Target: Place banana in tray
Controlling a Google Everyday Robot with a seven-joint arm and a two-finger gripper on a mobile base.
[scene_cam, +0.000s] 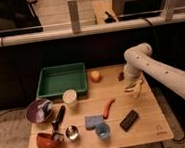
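Note:
The pale yellow banana is at the right side of the wooden table, directly under my gripper. The gripper points down at the end of the white arm and is a few centimetres above the banana. The gripper hides part of the banana. The green tray stands at the back left of the table, well to the left of the gripper, and holds nothing.
A round orange fruit lies between tray and gripper. A small dark item lies by the gripper. In front are an orange-red vegetable, black bar, blue sponge, blue cup, white cup and purple bowl.

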